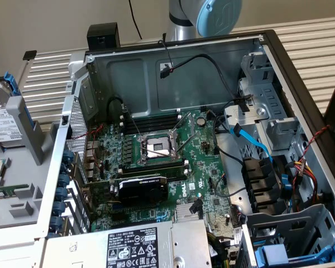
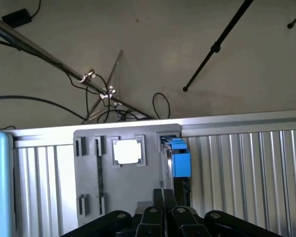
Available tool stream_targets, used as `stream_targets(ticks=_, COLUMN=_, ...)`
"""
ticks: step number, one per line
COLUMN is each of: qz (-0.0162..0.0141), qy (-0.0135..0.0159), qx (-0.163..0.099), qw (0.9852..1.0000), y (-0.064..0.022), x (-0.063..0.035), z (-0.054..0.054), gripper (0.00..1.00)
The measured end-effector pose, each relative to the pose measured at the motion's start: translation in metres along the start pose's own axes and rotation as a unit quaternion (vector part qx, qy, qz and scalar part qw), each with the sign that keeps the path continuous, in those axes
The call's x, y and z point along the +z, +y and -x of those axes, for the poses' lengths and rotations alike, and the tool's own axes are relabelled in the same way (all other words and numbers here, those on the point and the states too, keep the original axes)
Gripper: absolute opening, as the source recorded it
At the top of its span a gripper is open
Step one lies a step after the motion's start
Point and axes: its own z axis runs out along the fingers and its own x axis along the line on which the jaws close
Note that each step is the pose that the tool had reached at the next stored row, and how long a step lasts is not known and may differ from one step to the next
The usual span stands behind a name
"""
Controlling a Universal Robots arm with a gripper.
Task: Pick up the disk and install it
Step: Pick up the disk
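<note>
One gripper (image 2: 164, 200), closed on nothing, hung near the grey holder (image 2: 89, 177). One disk (image 2: 180, 160) stood on edge in a holder slot. One chip (image 2: 127, 151) lay in the holder beside it. One open case (image 1: 145, 72) sat beside the holder.

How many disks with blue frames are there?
1. The disk sits in the grey holder outside the computer case, at the exterior view's left. Others may be hidden inside the case's drive bays.

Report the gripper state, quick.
Gripper: shut, holding nothing; the disk is not in its grasp.
</note>
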Motion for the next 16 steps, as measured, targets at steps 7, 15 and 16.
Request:
stream_targets(ticks=7, qz=-0.001, qy=0.0031, qx=-0.027, qw=0.9996, y=0.0001, x=0.0001, z=0.0021, gripper=0.15)
stream_targets(ticks=15, qz=-0.0027, qy=0.0031, qx=-0.088, qw=0.9961, y=0.0002, x=0.0009, z=0.0026, gripper=0.15)
stream_targets(ticks=16, qz=-0.003, qy=0.0009, qx=-0.09, qw=0.9959, y=0.0002, x=0.001, z=0.0028, gripper=0.15)
